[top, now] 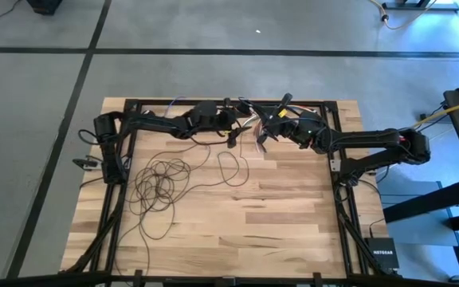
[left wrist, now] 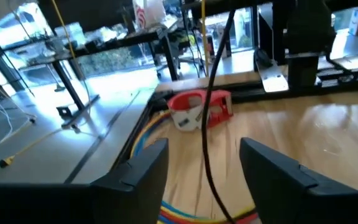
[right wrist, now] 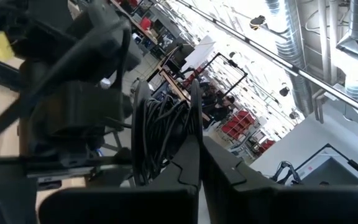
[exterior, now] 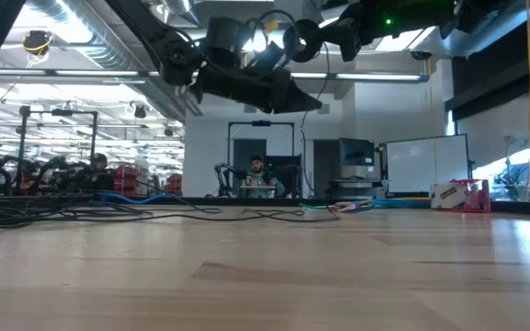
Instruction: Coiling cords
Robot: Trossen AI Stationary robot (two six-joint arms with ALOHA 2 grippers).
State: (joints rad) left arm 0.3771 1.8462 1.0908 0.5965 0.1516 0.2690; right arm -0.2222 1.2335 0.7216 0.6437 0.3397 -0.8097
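The cords lie as a loose tangle of thin dark loops [top: 162, 179] on the wooden table's left half. One strand [top: 228, 163] climbs from it toward the grippers at the far middle. My left gripper [left wrist: 204, 168] hovers there, open. A single dark strand [left wrist: 209, 112] runs between its fingers, and I cannot tell whether it touches them. Facing it, my right gripper [right wrist: 197, 155] is shut on a tight coil of several dark turns [right wrist: 160, 127], held high above the table. In the high view the two grippers, left [top: 236, 137] and right [top: 268, 126], stand close together. My right gripper pinches the coil's edge [right wrist: 182, 134] between its two shut fingers. The gripper points about level toward the table's left. The coil stands on edge at the fingertips, lifted clear of the table. Which turns the fingers pinch is hidden by the fingers themselves.
A red tape dispenser [left wrist: 197, 109] and a bundle of multicoloured wires [left wrist: 185, 214] lie near the table's far edge. Black frame rails [top: 337, 171] run along the table's sides. A yellow cable [top: 453, 108] and a black box [top: 385, 253] sit off the right side. The near right is bare wood [top: 277, 223].
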